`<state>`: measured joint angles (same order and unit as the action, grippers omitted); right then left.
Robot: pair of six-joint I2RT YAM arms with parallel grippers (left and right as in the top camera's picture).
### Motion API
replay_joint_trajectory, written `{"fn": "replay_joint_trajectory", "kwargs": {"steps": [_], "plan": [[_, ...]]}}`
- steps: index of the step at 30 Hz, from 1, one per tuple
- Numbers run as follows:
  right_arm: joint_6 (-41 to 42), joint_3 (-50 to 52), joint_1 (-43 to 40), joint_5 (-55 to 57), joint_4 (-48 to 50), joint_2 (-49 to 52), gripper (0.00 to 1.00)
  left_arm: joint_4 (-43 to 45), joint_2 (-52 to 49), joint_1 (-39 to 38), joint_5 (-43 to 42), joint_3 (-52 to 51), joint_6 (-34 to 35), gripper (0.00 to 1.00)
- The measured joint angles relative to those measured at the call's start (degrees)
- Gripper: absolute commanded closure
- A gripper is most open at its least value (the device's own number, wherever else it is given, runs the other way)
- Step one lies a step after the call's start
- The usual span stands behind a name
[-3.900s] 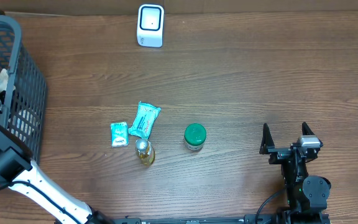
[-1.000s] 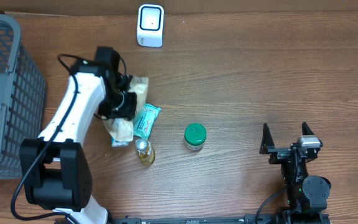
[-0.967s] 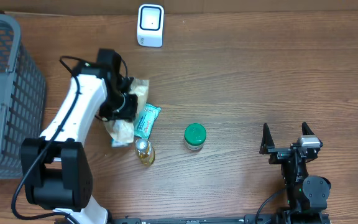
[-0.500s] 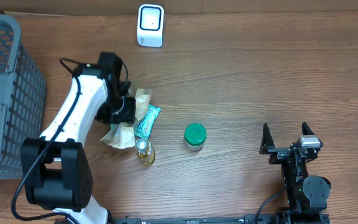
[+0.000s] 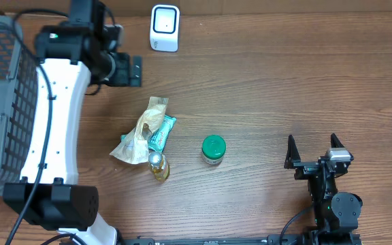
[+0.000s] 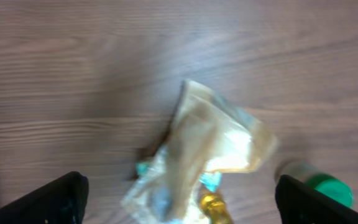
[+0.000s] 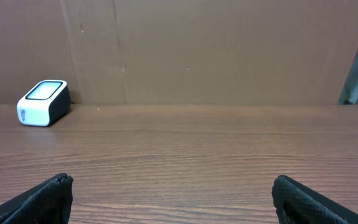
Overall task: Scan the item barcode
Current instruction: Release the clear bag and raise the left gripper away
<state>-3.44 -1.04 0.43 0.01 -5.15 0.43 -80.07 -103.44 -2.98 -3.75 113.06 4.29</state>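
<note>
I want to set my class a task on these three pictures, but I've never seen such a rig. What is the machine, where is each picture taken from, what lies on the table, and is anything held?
Two robot arms work at a wooden table. Each ends in a two-finger gripper. One picture looks straight down from above. The other two come from cameras on the wrists, so the dark shapes in their bottom corners are the gripper's own fingers.

On the table lie a crumpled tan packet overlapping a teal packet, a small bottle of yellow liquid, a green-lidded jar and a white barcode scanner. A dark mesh basket stands at the left.

The left gripper and the right gripper are both open, and nothing is held.
</note>
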Motion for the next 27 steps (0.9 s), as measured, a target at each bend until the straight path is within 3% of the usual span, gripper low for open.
{"fn": "replay_joint_trajectory", "kwargs": {"steps": [10,27], "plan": [[0.0,0.0,0.0,0.0,0.0,0.0,0.0,-1.5,0.0,5.4,13.2,0.7,0.0,0.01],[0.0,0.0,0.0,0.0,0.0,0.0,0.0,-1.6,0.0,5.3,15.0,0.7,0.0,0.01]]}}
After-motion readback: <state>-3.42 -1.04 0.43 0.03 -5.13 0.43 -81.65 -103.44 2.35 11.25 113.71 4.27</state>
